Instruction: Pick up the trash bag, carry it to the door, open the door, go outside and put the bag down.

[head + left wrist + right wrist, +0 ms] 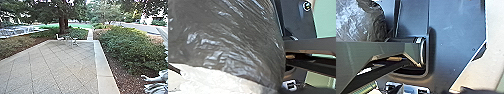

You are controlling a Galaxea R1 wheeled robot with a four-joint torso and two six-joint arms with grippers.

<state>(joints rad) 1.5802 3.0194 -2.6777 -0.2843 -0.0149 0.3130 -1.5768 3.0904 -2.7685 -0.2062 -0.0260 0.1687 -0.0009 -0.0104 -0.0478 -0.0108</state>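
So, nearest first: the trash bag (230,42), dark, shiny and wrinkly, is right up close to the left wrist camera, and a piece of it shows in the right wrist view too, near the robot's wide dark plate (456,35). There's a pale, crinkled surface (208,77) right along the bag; no idea what that is. Honestly can't tell if the left gripper is open or closed, or whether it's what has the bag, and same deal with the right gripper. Out front it's a paved patio (55,67) with slanting joint lines, plus a smooth pale border (103,72) down its right side. Near right there's some whitish thing (153,79) poking in, can't make it out. Past the border you get brown mulch (120,77) and a big leafy green hedge (132,47). At the patio's far edge sits a white chair (59,38), with a thick tree trunk (63,22) behind it. Just right of those, a narrow path (90,35) heads off toward green grass (75,25), and there's a grey road (135,26) far right.
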